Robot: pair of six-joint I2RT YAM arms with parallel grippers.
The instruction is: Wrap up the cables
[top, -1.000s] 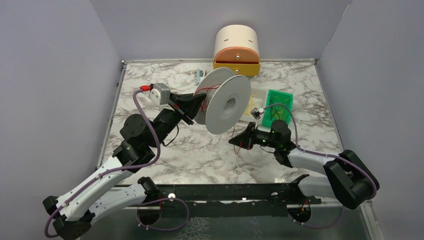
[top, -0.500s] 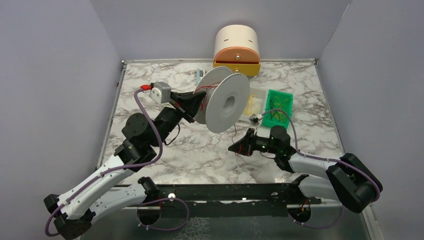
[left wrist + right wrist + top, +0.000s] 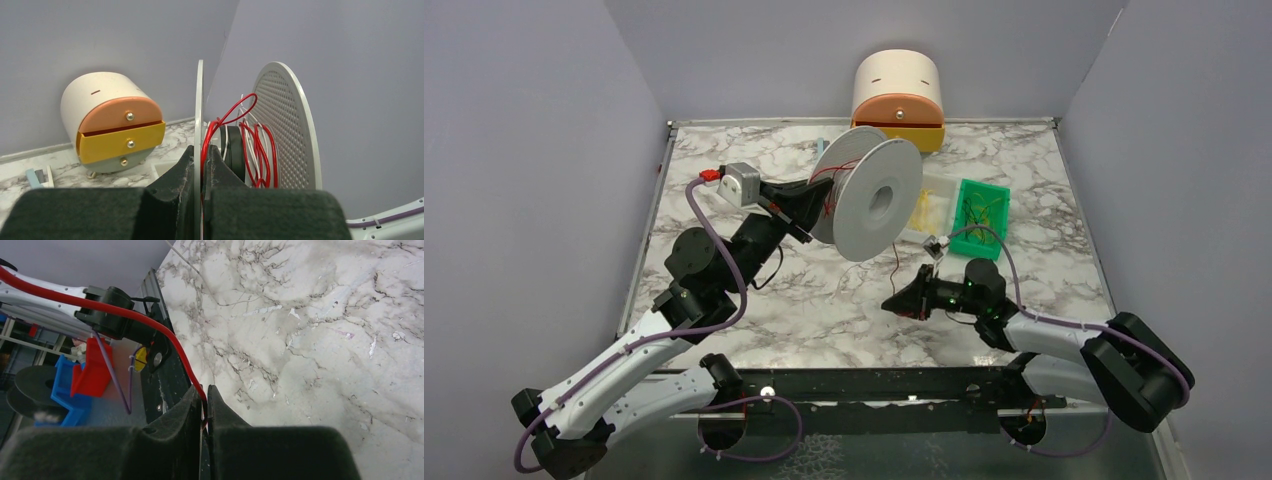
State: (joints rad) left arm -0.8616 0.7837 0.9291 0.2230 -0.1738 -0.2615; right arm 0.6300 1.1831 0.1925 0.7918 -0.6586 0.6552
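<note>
The left tool (image 3: 200,156) is closed on the thin edge of one side disc of a white spool (image 3: 879,200). It holds the spool up above the table (image 3: 824,320), with the flat faces about upright. In the left wrist view this disc passes straight between the two fingers. The second disc, full of small holes, stands just to the right of the tool. Between the two discs the red cable (image 3: 258,150) lies in some loose turns around the dark core, together with a few white strands. One red loop rises above the core. A red strand also runs down along the gripped disc at the fingertips; if it is pinched too, I cannot tell.

The right tool (image 3: 201,394) is low over the table, in front of the spool. Its fingers are almost together and pinch the red cable, which leaves the fingertips up and to the left in its own view. From above, a thin red strand hangs from the spool down to this tool.

Far beyond the left tool, at the back wall, stands a round drawer box (image 3: 897,95). A green tray (image 3: 982,210) lies beyond the right tool.
</note>
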